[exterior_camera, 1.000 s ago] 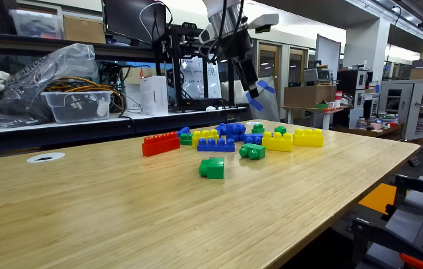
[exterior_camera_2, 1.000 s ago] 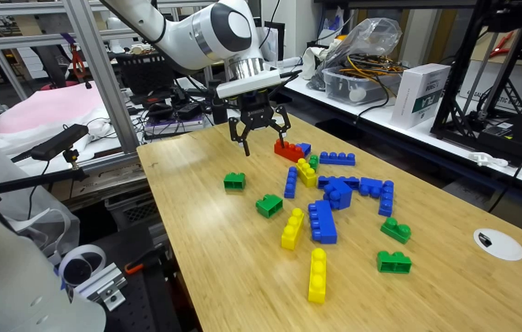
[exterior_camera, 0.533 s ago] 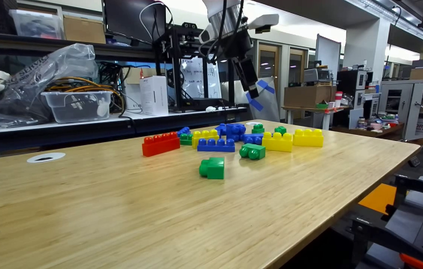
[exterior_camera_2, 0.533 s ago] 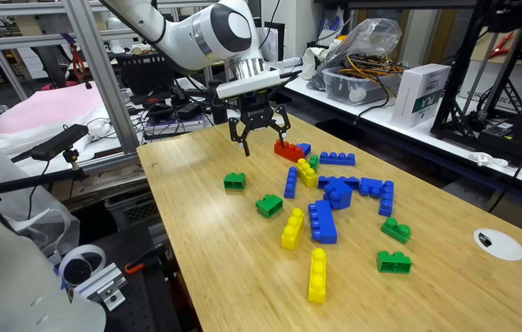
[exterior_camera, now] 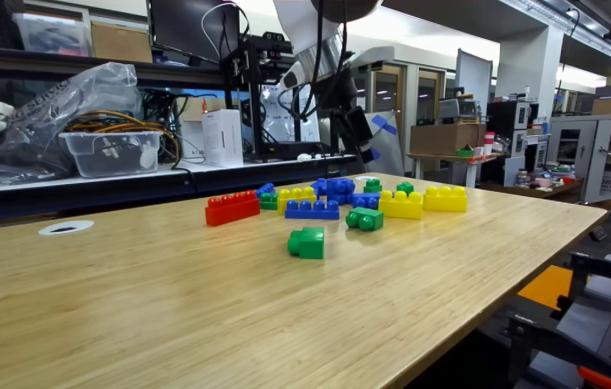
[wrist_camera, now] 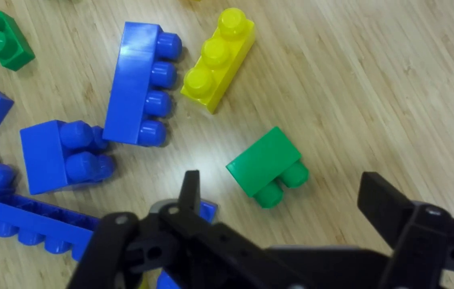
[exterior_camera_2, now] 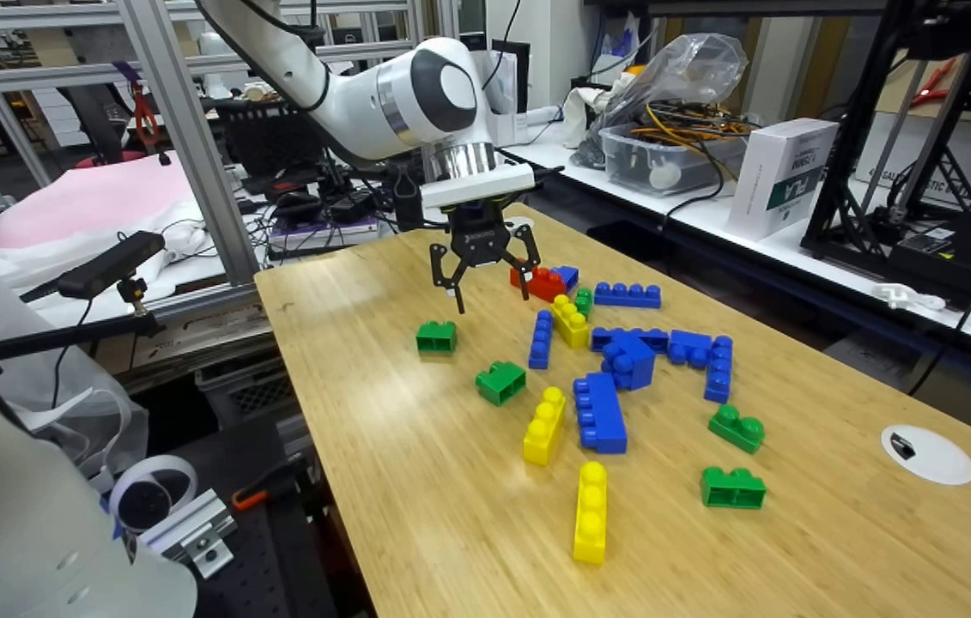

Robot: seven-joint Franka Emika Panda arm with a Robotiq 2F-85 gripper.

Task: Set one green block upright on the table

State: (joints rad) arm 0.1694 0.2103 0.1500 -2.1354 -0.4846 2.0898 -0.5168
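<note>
Jaws lowered, wrist-view grn blk point(wrist_camera: 265, 162), studs point(wrist_camera: 294, 174) lower-rt, long axis diag.

This looks like a lab. An exterior view shows a 3D printer point(exterior_camera: 256, 97) upper centre, a grey cabinet point(exterior_camera: 597, 136) at right.

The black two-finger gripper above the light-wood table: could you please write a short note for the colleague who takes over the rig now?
Gripper: open, holding nothing, above the table.
Green two-stud plastic brick: lying on its side on the table, framed by the gripper in the wrist view; second green plastic brick also on its side.
Done: no brick grasped yet.
Left: probably grasp one green brick, turn it upright, set it down, release.
</note>
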